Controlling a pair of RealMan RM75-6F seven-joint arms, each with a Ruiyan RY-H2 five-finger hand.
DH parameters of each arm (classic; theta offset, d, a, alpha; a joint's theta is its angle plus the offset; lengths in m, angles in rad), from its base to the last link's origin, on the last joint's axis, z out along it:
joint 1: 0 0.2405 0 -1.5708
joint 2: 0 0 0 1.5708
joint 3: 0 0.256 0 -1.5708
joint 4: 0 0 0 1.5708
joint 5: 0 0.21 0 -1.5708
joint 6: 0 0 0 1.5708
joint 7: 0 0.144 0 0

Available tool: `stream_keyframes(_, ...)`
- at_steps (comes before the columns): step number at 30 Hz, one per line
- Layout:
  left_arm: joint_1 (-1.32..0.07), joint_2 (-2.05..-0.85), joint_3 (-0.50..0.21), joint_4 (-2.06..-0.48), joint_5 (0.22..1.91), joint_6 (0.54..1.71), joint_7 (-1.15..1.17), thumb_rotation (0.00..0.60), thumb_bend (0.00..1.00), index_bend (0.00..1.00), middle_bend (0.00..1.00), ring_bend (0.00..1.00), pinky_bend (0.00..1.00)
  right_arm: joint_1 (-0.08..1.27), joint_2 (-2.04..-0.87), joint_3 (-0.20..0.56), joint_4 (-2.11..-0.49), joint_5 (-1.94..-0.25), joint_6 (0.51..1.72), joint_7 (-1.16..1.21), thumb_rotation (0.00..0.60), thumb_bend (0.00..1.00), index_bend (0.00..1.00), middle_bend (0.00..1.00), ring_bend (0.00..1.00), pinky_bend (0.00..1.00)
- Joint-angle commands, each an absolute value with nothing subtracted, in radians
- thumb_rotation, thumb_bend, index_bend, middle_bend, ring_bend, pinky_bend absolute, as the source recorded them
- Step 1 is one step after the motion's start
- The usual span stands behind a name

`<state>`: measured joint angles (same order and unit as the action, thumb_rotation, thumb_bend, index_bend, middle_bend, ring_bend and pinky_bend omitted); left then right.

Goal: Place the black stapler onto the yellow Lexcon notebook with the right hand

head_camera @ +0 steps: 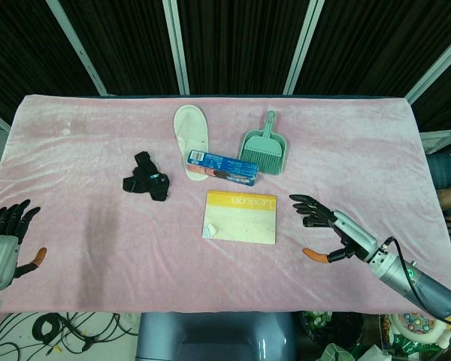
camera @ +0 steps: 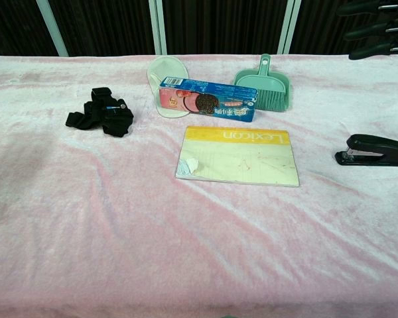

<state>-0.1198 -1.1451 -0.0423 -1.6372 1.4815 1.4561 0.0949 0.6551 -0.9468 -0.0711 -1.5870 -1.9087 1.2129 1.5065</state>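
The black stapler [camera: 375, 150] lies on the pink cloth to the right of the yellow Lexicon notebook [camera: 239, 156], a short gap between them. In the head view the notebook [head_camera: 240, 216] is at the centre. My right hand [head_camera: 334, 229] hovers to its right, fingers spread and holding nothing, over the spot where the stapler lies, which it hides. The chest view shows only dark fingertips [camera: 378, 26] of that hand, at the top right corner. My left hand [head_camera: 4, 241] hovers open at the table's near left edge.
Behind the notebook lie a blue biscuit box [head_camera: 222, 168], a white slipper [head_camera: 190, 131] and a green dustpan with brush [head_camera: 264, 147]. A black strap bundle [head_camera: 146, 180] sits to the left. Pink cloth [head_camera: 98, 248] covers the whole table.
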Motion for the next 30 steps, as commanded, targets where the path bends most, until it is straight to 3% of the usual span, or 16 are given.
stream_keyframes(1, -0.119, -1.145, -0.042, -1.638, 1.482, 1.458, 0.096, 0.600, 0.32, 0.11, 0.01, 0.00, 0.00, 0.662, -0.940, -0.077, -1.609, -1.894, 1.198, 1.465, 0.600, 0.26, 0.02, 0.04, 0.09, 0.10)
stream_keyframes(30, -0.116, -1.145, -0.043, -1.641, 1.476, 1.460, 0.099, 0.600, 0.32, 0.11, 0.01, 0.00, 0.00, 0.634, -0.926, -0.072, -1.702, -1.744, 1.133, 1.154, 0.600, 0.26, 0.03, 0.06, 0.10, 0.11)
